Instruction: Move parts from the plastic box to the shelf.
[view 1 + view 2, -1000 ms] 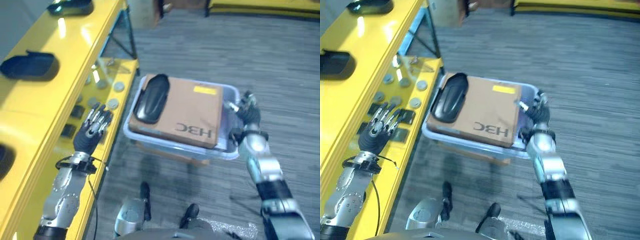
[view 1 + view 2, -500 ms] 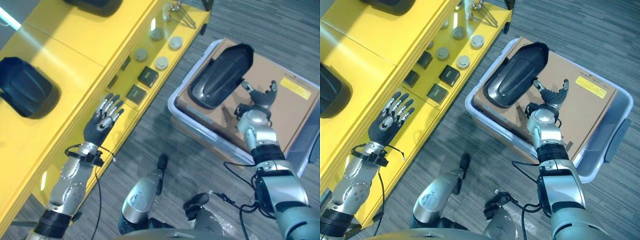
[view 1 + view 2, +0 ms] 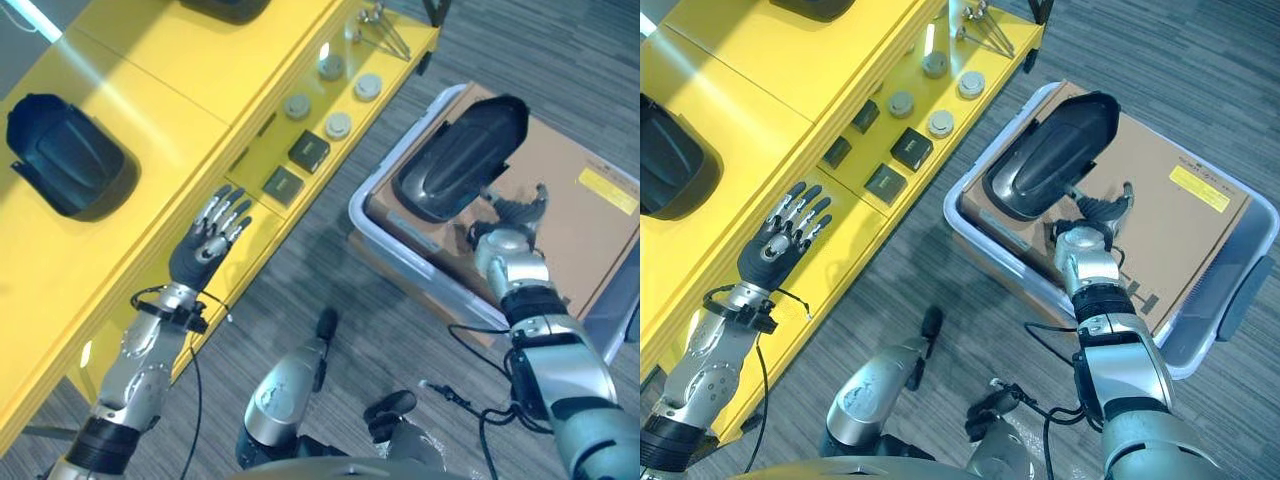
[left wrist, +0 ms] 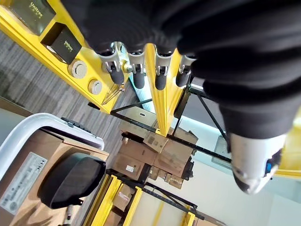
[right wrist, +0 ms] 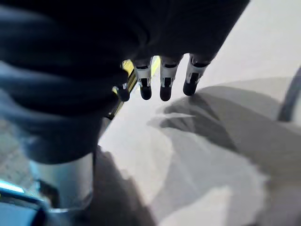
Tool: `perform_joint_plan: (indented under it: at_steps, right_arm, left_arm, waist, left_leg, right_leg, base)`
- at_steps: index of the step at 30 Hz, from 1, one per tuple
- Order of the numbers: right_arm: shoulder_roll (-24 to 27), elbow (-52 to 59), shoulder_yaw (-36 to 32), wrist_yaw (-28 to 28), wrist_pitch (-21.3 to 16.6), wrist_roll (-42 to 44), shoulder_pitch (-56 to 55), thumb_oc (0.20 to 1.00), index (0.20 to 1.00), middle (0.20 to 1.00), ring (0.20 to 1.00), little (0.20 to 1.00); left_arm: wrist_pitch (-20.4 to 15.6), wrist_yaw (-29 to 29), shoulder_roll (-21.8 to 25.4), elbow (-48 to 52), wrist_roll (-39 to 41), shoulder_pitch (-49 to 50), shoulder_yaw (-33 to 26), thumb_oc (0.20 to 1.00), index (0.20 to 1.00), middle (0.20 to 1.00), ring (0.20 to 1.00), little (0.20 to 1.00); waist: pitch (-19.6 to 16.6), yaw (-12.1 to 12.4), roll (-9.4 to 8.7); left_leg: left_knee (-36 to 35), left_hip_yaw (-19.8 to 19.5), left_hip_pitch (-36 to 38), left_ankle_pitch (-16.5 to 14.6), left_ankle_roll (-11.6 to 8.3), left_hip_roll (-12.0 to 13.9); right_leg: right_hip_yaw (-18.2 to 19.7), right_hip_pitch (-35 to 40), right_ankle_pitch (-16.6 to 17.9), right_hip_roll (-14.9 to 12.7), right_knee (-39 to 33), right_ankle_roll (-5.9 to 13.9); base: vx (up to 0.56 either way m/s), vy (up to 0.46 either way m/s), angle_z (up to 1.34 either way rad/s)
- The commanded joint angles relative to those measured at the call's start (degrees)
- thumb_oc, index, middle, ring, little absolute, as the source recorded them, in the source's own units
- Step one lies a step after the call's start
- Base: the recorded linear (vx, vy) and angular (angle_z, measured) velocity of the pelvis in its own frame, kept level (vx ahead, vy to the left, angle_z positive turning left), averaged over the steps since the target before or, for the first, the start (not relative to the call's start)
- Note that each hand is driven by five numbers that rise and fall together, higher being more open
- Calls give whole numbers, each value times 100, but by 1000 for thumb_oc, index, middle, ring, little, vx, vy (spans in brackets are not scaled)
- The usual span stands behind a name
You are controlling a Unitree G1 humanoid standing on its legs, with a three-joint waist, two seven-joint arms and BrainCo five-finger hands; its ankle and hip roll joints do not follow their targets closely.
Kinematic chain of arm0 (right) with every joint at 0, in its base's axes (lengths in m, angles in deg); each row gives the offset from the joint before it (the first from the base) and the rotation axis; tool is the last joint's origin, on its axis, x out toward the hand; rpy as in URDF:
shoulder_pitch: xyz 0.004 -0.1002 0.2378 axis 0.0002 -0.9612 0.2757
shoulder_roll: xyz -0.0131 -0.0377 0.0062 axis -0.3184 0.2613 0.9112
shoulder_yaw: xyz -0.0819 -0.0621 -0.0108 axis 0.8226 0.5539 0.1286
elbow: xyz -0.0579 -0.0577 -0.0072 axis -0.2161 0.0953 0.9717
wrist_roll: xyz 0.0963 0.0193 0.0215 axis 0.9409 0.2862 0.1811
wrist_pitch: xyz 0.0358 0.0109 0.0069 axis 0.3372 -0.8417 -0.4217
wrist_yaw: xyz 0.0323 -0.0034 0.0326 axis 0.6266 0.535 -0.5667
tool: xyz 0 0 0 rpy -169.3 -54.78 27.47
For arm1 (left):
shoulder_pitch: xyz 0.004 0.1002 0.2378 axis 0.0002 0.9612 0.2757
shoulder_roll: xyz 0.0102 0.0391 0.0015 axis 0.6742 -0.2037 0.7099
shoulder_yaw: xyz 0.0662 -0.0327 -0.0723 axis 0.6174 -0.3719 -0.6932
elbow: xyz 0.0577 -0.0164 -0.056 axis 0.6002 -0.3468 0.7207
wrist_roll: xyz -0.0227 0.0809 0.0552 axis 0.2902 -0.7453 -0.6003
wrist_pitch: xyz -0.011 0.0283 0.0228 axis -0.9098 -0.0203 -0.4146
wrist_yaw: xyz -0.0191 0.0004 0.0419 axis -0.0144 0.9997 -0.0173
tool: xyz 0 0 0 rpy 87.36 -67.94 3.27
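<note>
A clear plastic box (image 3: 420,270) stands on a brown carton beside the yellow shelf (image 3: 150,110). It holds a brown cardboard carton (image 3: 570,230), and a black moulded part (image 3: 460,158) lies on the carton's top. My right hand (image 3: 510,215) hovers over the carton just beside that part's near end, open, its fingers (image 5: 162,84) straight and holding nothing. Over the shelf's front edge my left hand (image 3: 205,245) is raised with fingers spread, open and empty. The left wrist view looks past its fingers (image 4: 136,70) to the black part (image 4: 70,181) in the box.
Another black part (image 3: 70,165) lies on the shelf's top level, and a second one (image 3: 225,8) at its far end. The lower level holds small dark blocks (image 3: 310,150), round metal discs (image 3: 338,125) and thin metal tools (image 3: 385,20). Grey carpet surrounds the box.
The camera has swung, so the whole scene has shifted. My right hand went from the box's right rim to the carton top beside the black part. The left hand stays raised and open.
</note>
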Motion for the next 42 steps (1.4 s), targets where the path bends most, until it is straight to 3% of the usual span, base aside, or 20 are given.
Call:
perform_joint_plan:
  at_steps: [1, 5, 12, 13, 14, 23, 32, 37, 42]
  right_arm:
    - [440, 64, 452, 97, 368, -735, 244, 1000, 1000, 1000, 1000, 1000]
    - [531, -300, 907, 205, 528, -983, 450, 1000, 1000, 1000, 1000, 1000]
    - [559, -404, 943, 223, 507, -824, 485, 1000, 1000, 1000, 1000, 1000]
    - [560, -410, 935, 218, 496, -787, 482, 564, 564, 564, 564, 564]
    - [560, -404, 922, 209, 486, -745, 473, 200, 200, 200, 200, 200]
    - [603, -338, 753, 72, 389, -479, 407, 200, 200, 200, 200, 200]
    - [707, -129, 437, -29, 42, -243, 176, 200, 200, 200, 200, 200]
    - [699, 599, 132, -166, -220, -59, -165, 200, 200, 200, 200, 200]
    - [480, 1927, -391, -218, -316, -53, -942, 200, 200, 200, 200, 200]
  left_arm:
    - [-438, 220, 13, 200, 213, -100, 111, 1000, 1000, 1000, 1000, 1000]
    - [-545, 275, 0, 127, 190, -158, 158, 1000, 1000, 1000, 1000, 1000]
    - [-614, 359, 20, 85, 196, -185, 80, 1000, 1000, 1000, 1000, 1000]
    - [-612, 366, 18, 96, 183, -187, 76, 1000, 1000, 1000, 1000, 1000]
    - [-594, 369, 15, 105, 183, -191, 70, 1000, 1000, 1000, 1000, 1000]
    - [-621, 440, 28, 101, 180, -201, 73, 1000, 1000, 1000, 1000, 1000]
    - [-634, 625, 40, 173, 140, -154, 106, 1000, 1000, 1000, 1000, 1000]
    - [-603, 657, 47, 291, 159, -64, 77, 1000, 1000, 1000, 1000, 1000]
    - [-302, 663, 1, 533, 139, 147, -77, 1000, 1000, 1000, 1000, 1000]
  waist:
    - [-127, 70, -84]
    - [-60, 131, -66]
    - [52, 168, -94]
    - [63, 172, -95]
    - [67, 172, -101]
    - [97, 132, -133]
    - [57, 17, -146]
    - [-47, -100, -184]
    - [-292, -294, -281]
  left_leg:
    - [-100, -272, -252, -291, -328, 60]
    - [-104, -350, -294, -278, -290, -4]
    - [-35, -416, -385, -308, -244, -62]
    - [-33, -422, -388, -310, -238, -70]
    - [-40, -427, -383, -312, -235, -77]
    - [-61, -406, -343, -339, -216, -78]
    - [-115, -302, -176, -377, -217, -32]
    - [-199, -198, 14, -413, -256, 44]
    - [-364, -76, 375, -463, -303, 142]
  right_leg:
    - [386, -252, -154, -106, 30, 165]
    - [407, -390, -140, -132, 117, 179]
    - [432, -558, -135, -189, 283, 197]
    - [435, -571, -137, -194, 300, 199]
    - [437, -574, -135, -192, 303, 203]
    - [464, -624, -128, -206, 363, 230]
    - [444, -549, -110, -206, 360, 253]
    - [441, -372, -96, -156, 219, 266]
    - [503, -97, -45, -56, -19, 312]
  base:
    - [-13, 19, 7]
    - [-19, 30, 8]
    - [-10, 12, 9]
    - [-12, -5, 4]
    - [0, 0, 0]
    - [0, 0, 0]
    - [-8, -36, 0]
    - [2, -43, -2]
    - [41, -58, -7]
